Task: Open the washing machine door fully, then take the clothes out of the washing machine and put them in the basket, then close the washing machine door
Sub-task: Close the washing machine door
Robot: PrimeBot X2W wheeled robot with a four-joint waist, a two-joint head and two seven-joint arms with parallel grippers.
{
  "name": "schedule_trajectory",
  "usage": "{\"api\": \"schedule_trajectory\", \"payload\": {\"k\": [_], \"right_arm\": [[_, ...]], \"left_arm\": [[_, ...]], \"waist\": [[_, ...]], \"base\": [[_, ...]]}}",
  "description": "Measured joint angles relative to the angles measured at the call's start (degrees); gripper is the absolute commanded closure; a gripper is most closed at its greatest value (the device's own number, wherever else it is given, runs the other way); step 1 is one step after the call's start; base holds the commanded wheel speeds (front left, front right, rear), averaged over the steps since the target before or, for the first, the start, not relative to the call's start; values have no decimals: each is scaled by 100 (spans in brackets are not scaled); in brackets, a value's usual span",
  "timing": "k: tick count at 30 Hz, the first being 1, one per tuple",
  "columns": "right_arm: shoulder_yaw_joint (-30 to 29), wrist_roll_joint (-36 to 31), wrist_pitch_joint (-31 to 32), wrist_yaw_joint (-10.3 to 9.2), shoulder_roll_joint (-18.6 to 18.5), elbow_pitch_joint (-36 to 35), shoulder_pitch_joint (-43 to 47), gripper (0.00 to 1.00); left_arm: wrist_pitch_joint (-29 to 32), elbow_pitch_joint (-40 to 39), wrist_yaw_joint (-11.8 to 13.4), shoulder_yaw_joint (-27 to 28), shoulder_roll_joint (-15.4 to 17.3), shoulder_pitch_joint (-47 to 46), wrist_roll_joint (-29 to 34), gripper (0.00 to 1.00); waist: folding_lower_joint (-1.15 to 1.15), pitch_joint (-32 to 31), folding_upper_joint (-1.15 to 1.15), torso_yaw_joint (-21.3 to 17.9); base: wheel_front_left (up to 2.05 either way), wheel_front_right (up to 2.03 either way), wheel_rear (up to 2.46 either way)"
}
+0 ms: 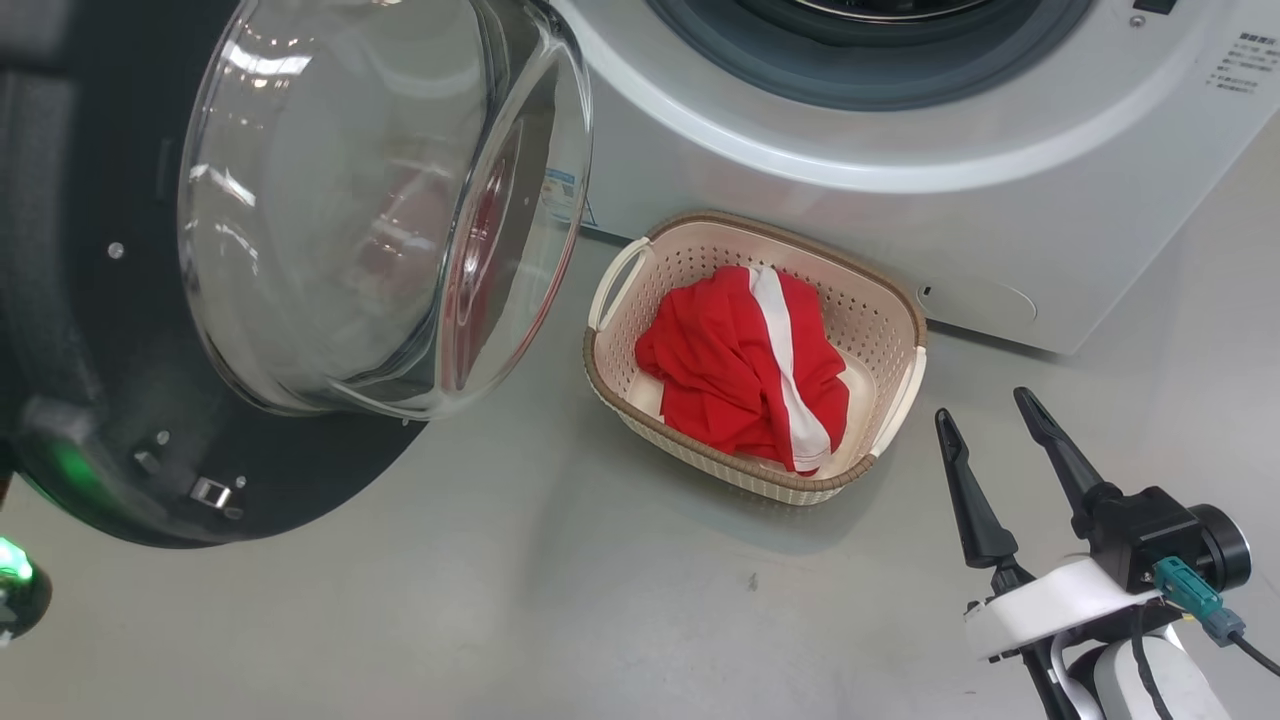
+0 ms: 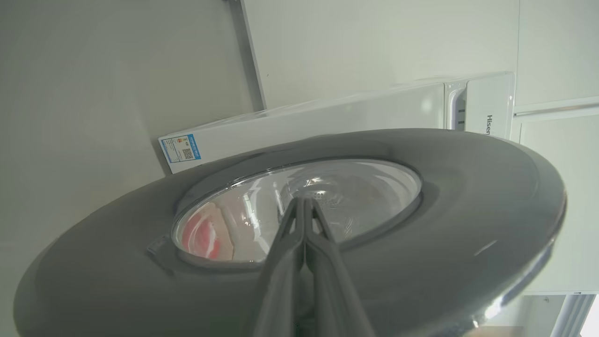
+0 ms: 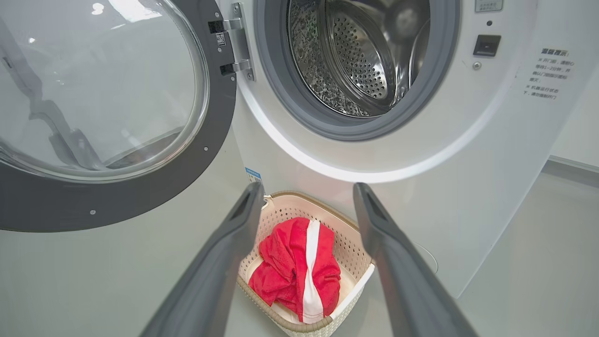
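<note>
Clothes (image 1: pixel 745 365) in basket (image 1: pixel 872 312); right claw (image 1: pixel 981 402) spread nearby

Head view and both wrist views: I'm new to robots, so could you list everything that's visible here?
Washer: one, white, behind the basket, mouth uncovered.
Door: one, black ring with clear glass bowl, swung open on the left.
Drum: one, shiny metal, inside the washer, no clothes seen in it.
Basket: one, cream with brown rim, on the floor before the washer.
Garment: one, red with white stripe, bunched in the basket.
Sticker: one, blue, on the washer's front.
Floor: one, pale grey, underneath everything.
Left hand: one, dark fingers shut, at the door's outer side.
Right hand: one, dark fingers open, empty, right of the basket.
</note>
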Motion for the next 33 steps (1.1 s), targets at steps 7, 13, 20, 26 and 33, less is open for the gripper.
{"api": "schedule_trajectory", "payload": {"k": [7,13,20,26,33], "right_arm": [[-3,1,-5,-51,5,-9,-8,0],[-29,1,-8,-57,9,-15,-19,0],[-4,8,-41,-57,49,-25,-141,0],[-2,8,-84,-58,54,-22,-158,0],[46,9,-101,-57,125,-4,-243,0]], "left_arm": [[314,-350,-60,-56,-41,155,-1,100],[494,-682,-67,-113,-122,285,0,100],[695,-1177,-67,-108,-214,530,1,100],[862,-1705,-67,-118,-352,669,43,100],[984,-2213,-67,-116,-487,875,59,100]], "waist": [[0,37,0,-35],[0,59,0,-62],[0,85,0,-137],[0,117,0,-271],[0,144,0,-439]], "base": [[0,0,0],[0,0,0],[0,0,0],[0,0,0],[0,0,0]]}}
